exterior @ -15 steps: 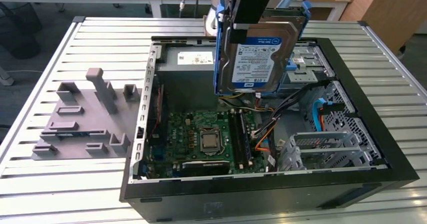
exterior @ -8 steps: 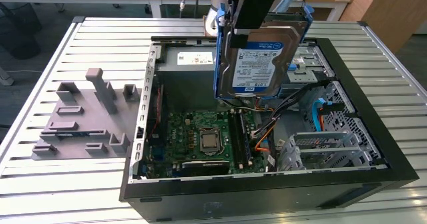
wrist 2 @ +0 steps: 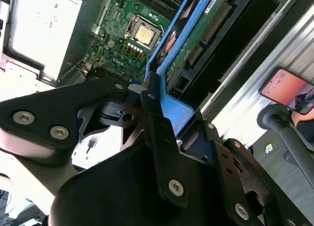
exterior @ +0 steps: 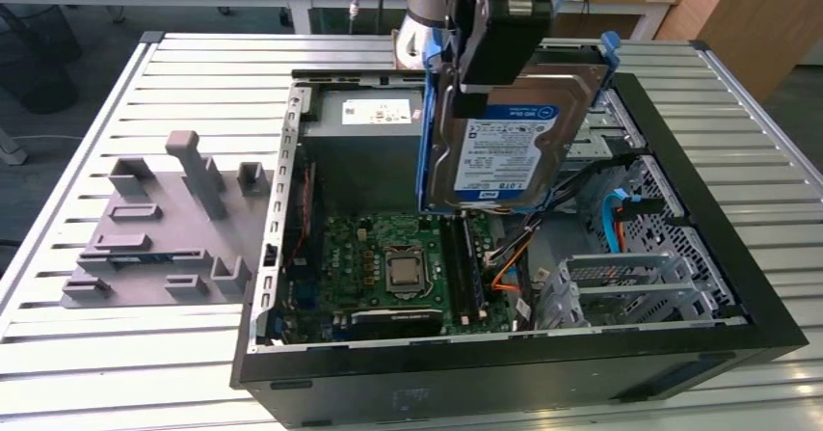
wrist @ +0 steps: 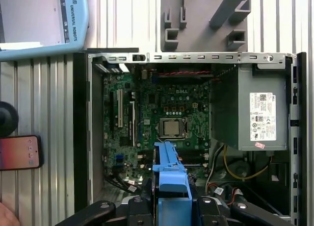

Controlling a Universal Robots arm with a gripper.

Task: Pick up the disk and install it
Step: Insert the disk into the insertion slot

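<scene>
The hand grips the disk tight, upright above the case; best kept square, clear of cables.

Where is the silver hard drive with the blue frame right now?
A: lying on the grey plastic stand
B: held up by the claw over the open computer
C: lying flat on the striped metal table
B: the claw grips the flat silver-grey hard drive with the bright blue plastic frame, which hangs on edge above the open black computer case, away from the grey plastic stand.
</scene>
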